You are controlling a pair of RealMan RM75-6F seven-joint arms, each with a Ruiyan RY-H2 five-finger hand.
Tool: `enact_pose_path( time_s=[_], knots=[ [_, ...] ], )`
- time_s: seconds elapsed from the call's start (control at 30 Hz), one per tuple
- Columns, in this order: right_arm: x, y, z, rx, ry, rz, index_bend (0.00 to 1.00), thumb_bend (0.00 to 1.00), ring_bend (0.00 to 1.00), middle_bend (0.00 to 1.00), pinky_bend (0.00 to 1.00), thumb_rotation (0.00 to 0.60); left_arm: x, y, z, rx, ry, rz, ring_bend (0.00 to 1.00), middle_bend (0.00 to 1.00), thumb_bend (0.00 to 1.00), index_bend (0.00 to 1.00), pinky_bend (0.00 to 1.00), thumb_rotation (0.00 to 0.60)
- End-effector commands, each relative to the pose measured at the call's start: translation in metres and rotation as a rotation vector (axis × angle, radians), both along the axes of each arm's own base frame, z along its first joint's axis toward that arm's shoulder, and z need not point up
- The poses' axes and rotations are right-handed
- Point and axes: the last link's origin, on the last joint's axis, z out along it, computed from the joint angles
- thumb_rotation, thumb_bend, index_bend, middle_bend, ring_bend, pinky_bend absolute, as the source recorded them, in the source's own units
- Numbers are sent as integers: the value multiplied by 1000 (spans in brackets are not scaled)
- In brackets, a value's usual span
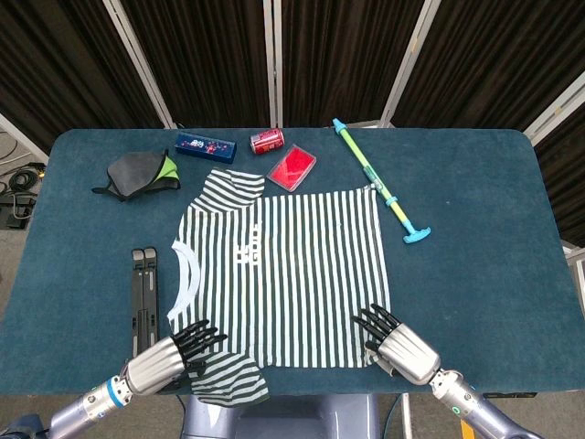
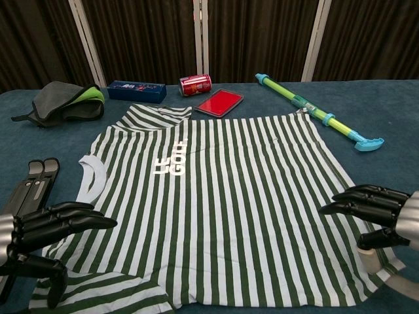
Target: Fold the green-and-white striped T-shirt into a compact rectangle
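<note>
Striped T-shirt (image 1: 283,274) lies spread flat on blue worktop (image 1: 475,229), collar toward the left. Left hand (image 1: 164,358) at near-left sleeve, right hand (image 1: 398,347) at near-right hem corner; fingers spread over the cloth. Red can (image 1: 267,140), red case (image 1: 292,167) beyond shirt.

The striped T-shirt (image 1: 283,274) in the middle of the frame is soft matt cloth, lying on a desk (image 1: 475,229) covered in matt blue felt-like fabric. Each hand, left (image 1: 169,357) and right (image 1: 398,346), shows brushed silver metal with glossy black fingers. At top centre, the red can (image 1: 267,140) gleams metallic; the water gun (image 1: 379,180) is shiny plastic.
</note>
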Motion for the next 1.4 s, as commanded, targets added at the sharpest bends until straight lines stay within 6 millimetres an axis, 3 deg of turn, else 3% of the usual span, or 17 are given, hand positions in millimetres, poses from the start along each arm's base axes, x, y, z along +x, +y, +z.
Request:
enact_pose_path(
  time_s=[0.03, 0.67, 1.4],
  knots=[
    [4, 3, 4, 28, -1, 26, 746, 421, 0, 83, 0, 600, -1, -6, 7, -12, -2, -19, 0, 0, 625, 833, 0, 600],
    [26, 37, 21, 155, 46, 163, 749, 419, 0, 91, 0, 600, -8, -39, 34, -69, 5, -75, 0, 0, 625, 835, 0, 600],
    [30, 68, 27, 247, 58, 201, 751, 419, 0, 97, 0, 600, -15, -62, 46, -127, -3, -83, 0, 0, 625, 839, 0, 600]
  ],
)
